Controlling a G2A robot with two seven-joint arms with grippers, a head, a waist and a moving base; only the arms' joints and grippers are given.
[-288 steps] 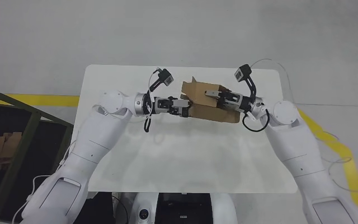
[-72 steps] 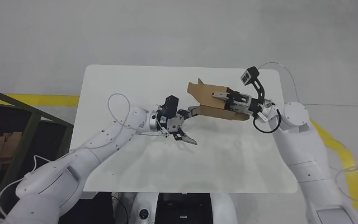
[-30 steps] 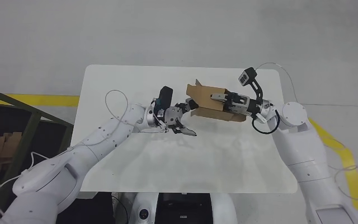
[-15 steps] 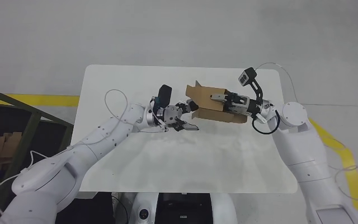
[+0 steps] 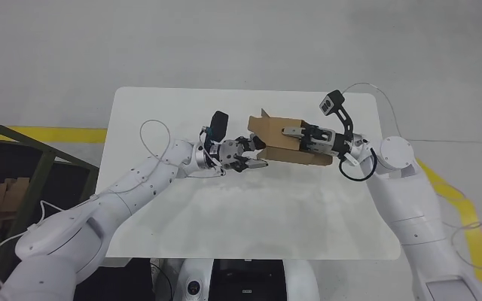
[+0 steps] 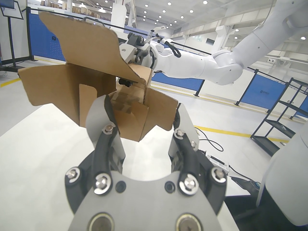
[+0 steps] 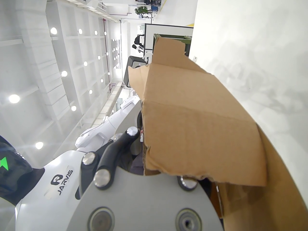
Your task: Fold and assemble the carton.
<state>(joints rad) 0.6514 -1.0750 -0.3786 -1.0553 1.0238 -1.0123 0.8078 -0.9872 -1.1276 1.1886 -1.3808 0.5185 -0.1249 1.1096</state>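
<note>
The white table [image 5: 188, 218] is the work surface. The carton [image 5: 290, 143] is over the far half of the table, right of centre. It lies on its side with one open end facing left. Whether its lower edge rests on the table or hangs just above it cannot be determined.

**Completed:** the carton body is already opened out from flat into a box-shaped sleeve.

**Not yet completed:** the left end is unclosed.
- The upper flap [image 6: 81, 44] stands up and outward.
- The side flap [image 6: 48, 85] spreads away from the opening.
- The lower flap [image 6: 158, 111] juts toward the left gripper.
- The right end is hidden behind the right arm, so its condition cannot be stated.

The right gripper [image 5: 300, 135] is clamped on the top wall of the carton, with one finger over the panel and the other inside. This grip steadies the body.

The left gripper [image 5: 252, 154] is just left of the open end. Its jaws are partly open and hold nothing. The flap edges lie just ahead of its fingers [image 6: 101, 114]; contact cannot be confirmed.

**Assessment:** the task appears to be at an early-to-middle stage. The left-end flaps remain to be folded inward and closed. The opposite end should then be checked and closed if it is open.
</note>
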